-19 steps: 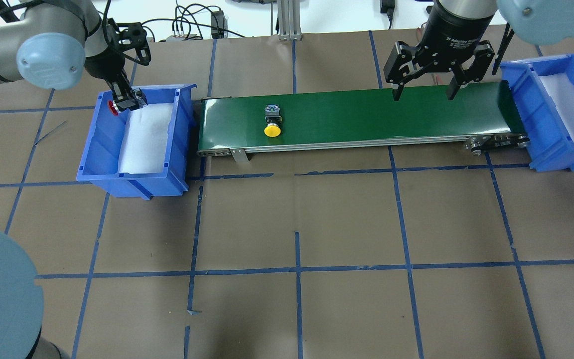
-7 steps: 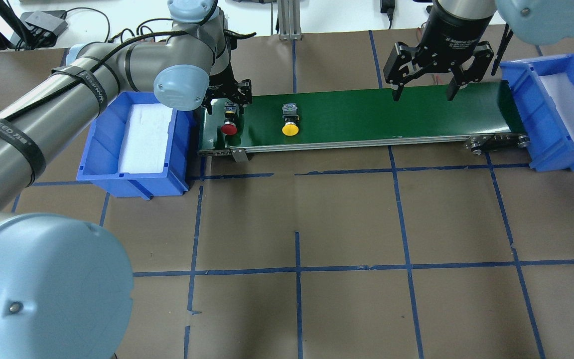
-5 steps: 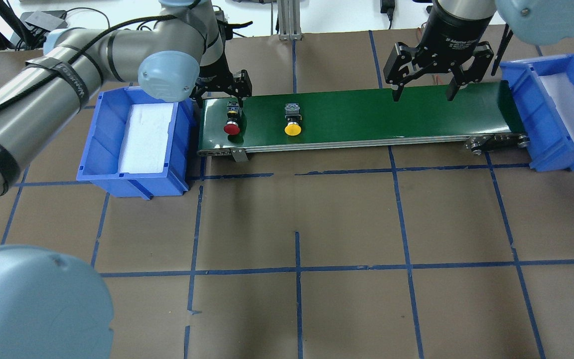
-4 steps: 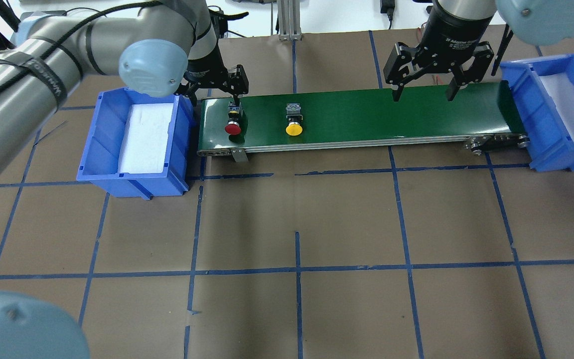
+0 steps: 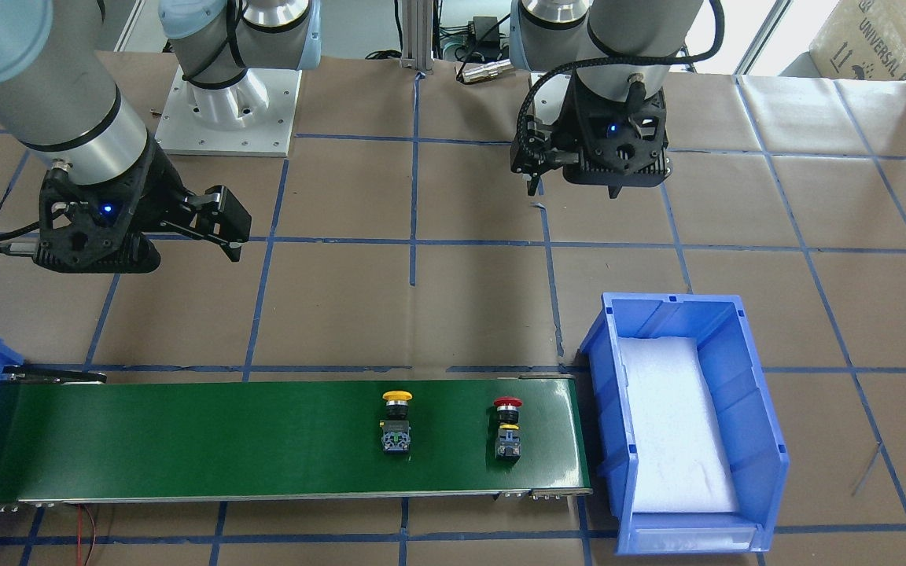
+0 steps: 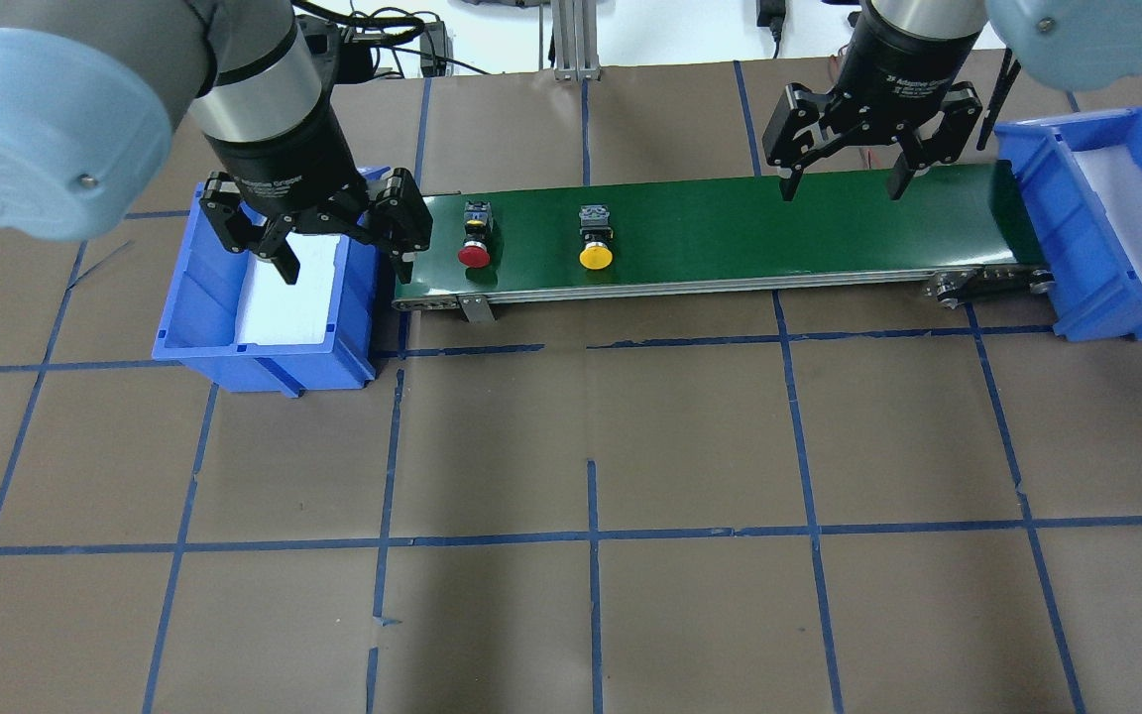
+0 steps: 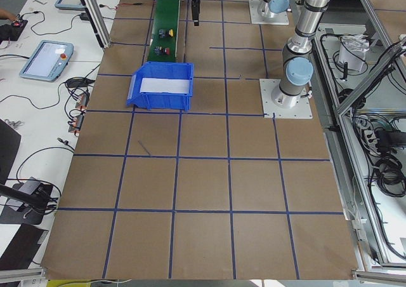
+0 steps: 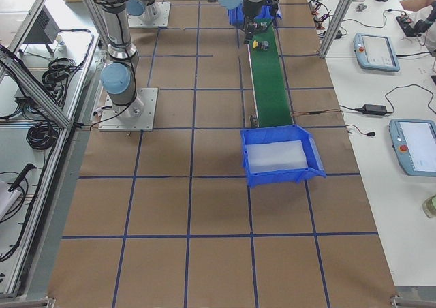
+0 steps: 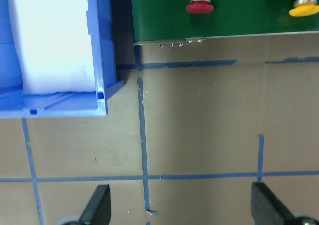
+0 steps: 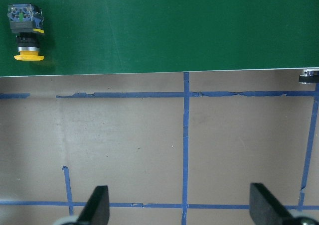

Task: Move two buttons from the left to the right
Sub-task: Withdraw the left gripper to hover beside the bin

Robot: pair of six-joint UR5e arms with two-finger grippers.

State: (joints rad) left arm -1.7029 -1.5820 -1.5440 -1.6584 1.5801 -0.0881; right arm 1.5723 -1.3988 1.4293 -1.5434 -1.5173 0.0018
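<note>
Red button [image 6: 474, 244] lies on the belt [image 6: 779, 228] beside the spread, seemingly raised left pincer [image 6: 345, 270].

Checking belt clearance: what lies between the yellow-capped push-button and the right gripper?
Only bare green conveyor belt separates the yellow-capped push-button from right gripper, overhead view.
</note>
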